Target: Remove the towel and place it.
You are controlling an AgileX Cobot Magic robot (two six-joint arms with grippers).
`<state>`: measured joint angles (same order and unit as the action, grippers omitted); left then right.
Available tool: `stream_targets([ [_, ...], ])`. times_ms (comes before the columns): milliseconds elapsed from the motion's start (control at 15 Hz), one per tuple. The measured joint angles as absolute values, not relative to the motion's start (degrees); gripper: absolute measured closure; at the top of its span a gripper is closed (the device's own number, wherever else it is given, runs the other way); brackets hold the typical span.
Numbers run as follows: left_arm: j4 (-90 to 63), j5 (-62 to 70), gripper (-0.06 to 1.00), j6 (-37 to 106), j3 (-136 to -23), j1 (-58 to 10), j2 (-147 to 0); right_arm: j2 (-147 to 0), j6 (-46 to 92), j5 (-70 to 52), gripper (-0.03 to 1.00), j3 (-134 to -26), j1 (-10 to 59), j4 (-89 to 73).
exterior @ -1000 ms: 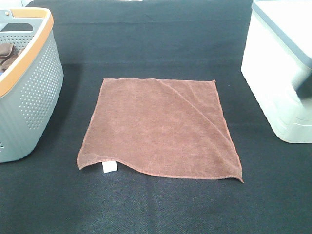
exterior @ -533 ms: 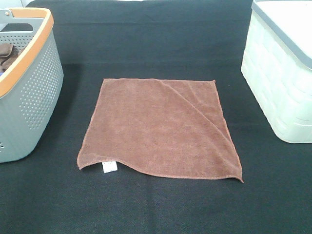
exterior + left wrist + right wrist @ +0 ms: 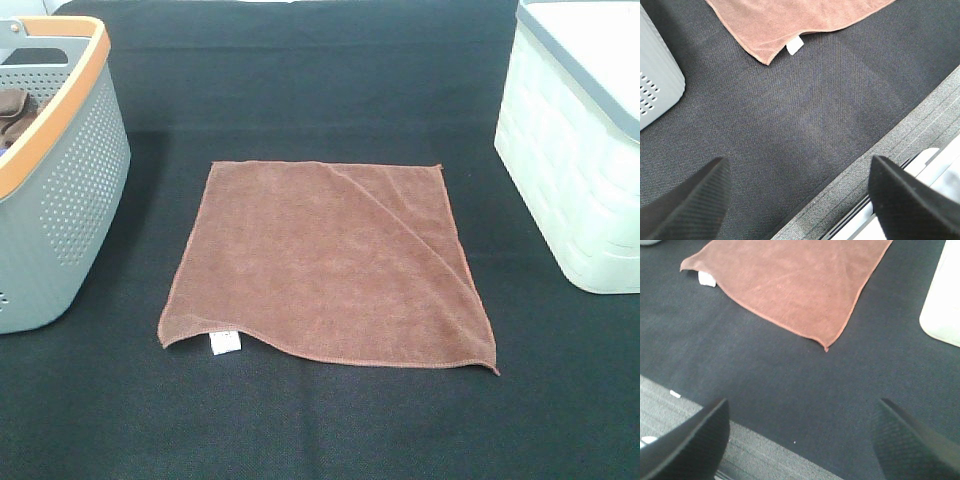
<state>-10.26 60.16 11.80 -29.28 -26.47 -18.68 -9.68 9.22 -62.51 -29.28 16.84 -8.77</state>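
Observation:
The towel (image 3: 325,262) is a square reddish-brown cloth lying flat on the black table cover, with a small white tag (image 3: 225,342) at its near-left corner. Its tagged corner shows in the left wrist view (image 3: 790,22) and its near edge in the right wrist view (image 3: 790,280). My left gripper (image 3: 797,200) is open and empty above the table's front edge, back from the towel. My right gripper (image 3: 800,437) is open and empty, also near the front edge. Neither gripper shows in the exterior view.
A grey perforated basket (image 3: 70,190) with an orange rim stands at the left and holds a bunched-up brown cloth (image 3: 12,110). A white bin (image 3: 575,170) with a grey rim stands at the right. The table's grey front edge (image 3: 900,145) shows in both wrist views.
A blurred dark shape in front of the white bin at the right edge one second ago is gone. The towel has not moved.

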Motion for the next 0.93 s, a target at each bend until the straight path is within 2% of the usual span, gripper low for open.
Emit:
stream_targets([
  [933,-12.55,60.33,0.22,14.55,-29.05,-26.47,-18.68,-9.68,6.65,-61.36,0.23,-28.88,16.84,-6.99],
])
